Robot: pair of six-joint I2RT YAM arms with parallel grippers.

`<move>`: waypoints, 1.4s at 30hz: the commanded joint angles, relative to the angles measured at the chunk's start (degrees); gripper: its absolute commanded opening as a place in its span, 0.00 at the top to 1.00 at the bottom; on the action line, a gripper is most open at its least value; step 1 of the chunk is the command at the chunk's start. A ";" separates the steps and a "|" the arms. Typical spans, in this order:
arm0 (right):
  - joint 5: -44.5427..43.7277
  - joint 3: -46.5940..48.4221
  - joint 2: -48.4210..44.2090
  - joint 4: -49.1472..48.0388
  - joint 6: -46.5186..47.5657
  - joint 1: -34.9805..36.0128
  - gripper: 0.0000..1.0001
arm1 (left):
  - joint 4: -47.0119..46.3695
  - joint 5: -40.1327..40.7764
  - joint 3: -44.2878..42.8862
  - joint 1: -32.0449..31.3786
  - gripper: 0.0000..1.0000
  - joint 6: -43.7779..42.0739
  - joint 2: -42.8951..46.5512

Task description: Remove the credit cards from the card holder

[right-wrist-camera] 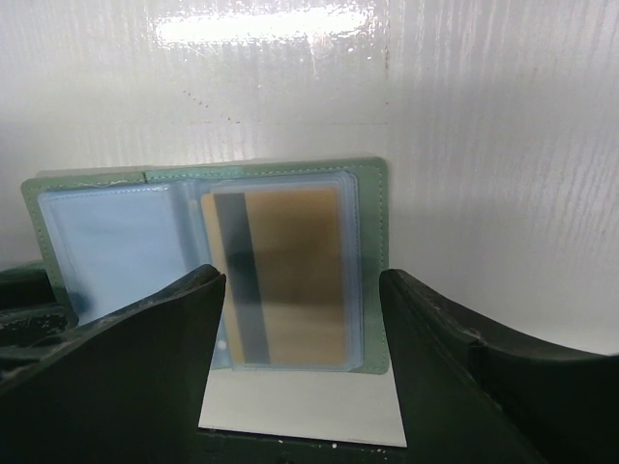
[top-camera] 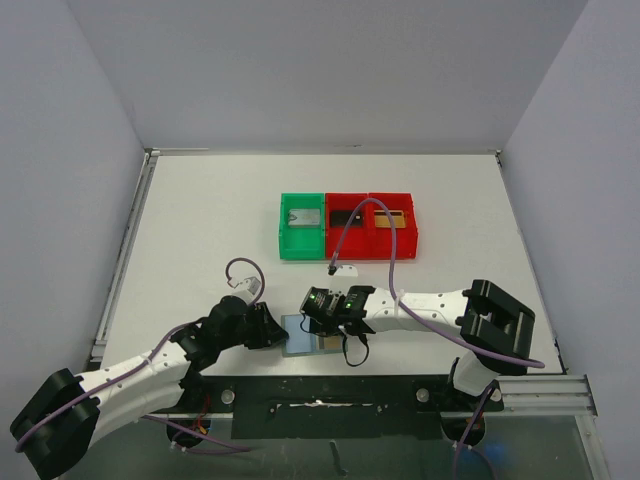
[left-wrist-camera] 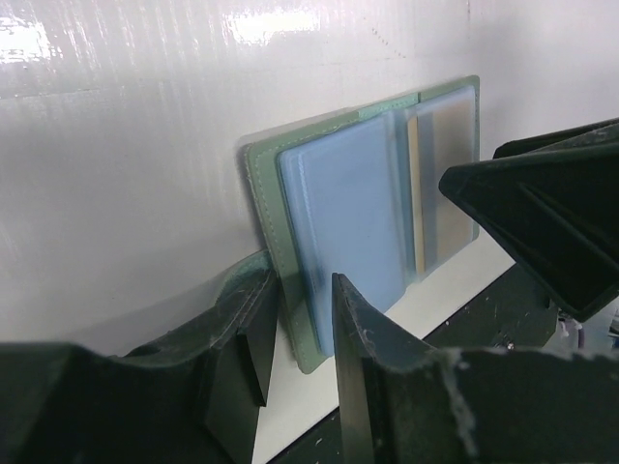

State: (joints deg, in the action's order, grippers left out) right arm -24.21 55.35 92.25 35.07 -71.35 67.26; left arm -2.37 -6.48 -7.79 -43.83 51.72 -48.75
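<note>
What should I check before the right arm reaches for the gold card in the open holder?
1. Card holder lying open on the table: ok.
2. Gold card showing in the holder's right sleeve: ok.
3. Right fingers spread apart above the card: ok.
4. Left fingers either side of the holder's left edge, pinching firmly: cannot tell.
5. Card free of its sleeve: not ok.

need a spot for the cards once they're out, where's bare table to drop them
Widest bare table lies left of the green bin, out to the left edge. More lies behind the bins and right of the red bins. Crowded: the near middle, where left gripper, right gripper and card holder bunch together.
</note>
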 commanded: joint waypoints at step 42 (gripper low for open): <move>-3.80 6.88 3.16 3.42 4.04 2.88 0.31 | -0.95 -1.67 -1.07 -1.17 0.90 -0.65 -4.42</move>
State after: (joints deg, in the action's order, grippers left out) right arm -25.26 60.75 98.15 39.13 -67.79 69.95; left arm -3.86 -7.44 -7.60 -44.60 52.31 -51.59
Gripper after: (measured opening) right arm 0.690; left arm 0.107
